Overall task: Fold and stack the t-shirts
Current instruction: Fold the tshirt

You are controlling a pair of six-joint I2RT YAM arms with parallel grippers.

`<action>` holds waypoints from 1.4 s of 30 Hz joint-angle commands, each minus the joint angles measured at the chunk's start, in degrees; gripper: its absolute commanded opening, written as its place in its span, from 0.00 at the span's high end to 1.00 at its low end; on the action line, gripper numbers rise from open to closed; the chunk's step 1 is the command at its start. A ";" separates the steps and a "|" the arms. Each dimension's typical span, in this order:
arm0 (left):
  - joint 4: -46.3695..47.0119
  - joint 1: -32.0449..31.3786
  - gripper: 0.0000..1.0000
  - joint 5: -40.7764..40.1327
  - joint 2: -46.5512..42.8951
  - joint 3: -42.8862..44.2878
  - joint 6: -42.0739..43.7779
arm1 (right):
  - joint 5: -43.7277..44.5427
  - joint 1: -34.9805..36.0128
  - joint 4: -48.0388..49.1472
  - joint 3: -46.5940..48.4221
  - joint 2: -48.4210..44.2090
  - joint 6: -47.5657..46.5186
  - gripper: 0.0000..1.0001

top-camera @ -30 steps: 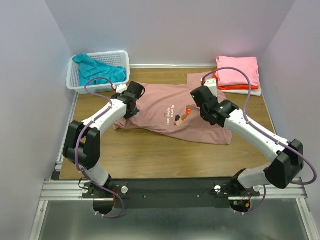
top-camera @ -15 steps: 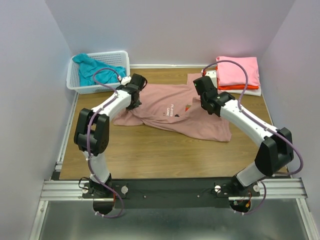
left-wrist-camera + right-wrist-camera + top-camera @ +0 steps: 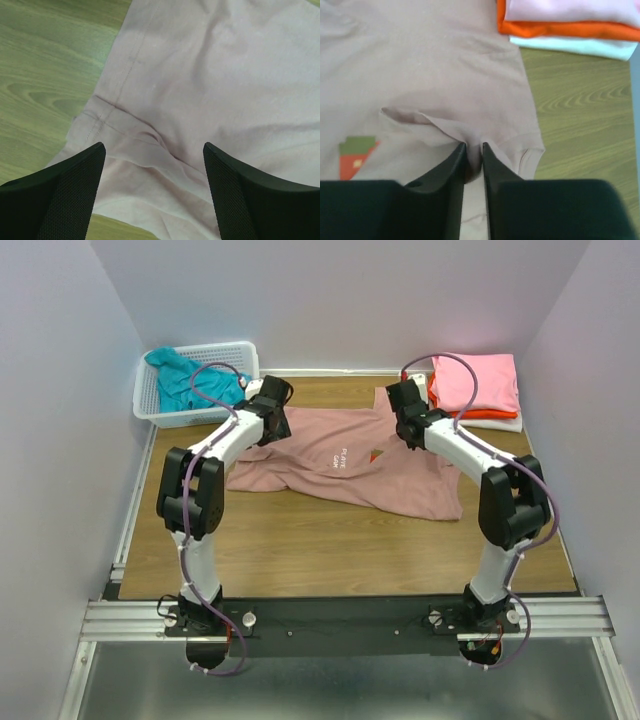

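Both my arms have stretched farther toward the back wall than a second ago, drawing the dusty-pink shirt (image 3: 340,465) with them. It lies spread and rumpled across the middle of the tabletop (image 3: 330,540), not yet folded.

Three shirts look done: bright pink (image 3: 475,380) on orange (image 3: 470,414) on white (image 3: 505,424), stacked at the far right. The teal shirt (image 3: 180,382) waits in the basket (image 3: 247,365), so I judge the task a little past halfway.

My right tool (image 3: 474,150) is pinched on a ridge in the shirt's body, well in from its right edge, near the stack. My left tool (image 3: 154,150) hangs wide apart over the bottom hem at the far left, gripping nothing.
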 commanded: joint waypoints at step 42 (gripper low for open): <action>16.62 5.40 0.05 11.95 -16.26 -40.91 -1.96 | -21.35 -3.53 2.05 -44.64 -22.28 27.48 0.00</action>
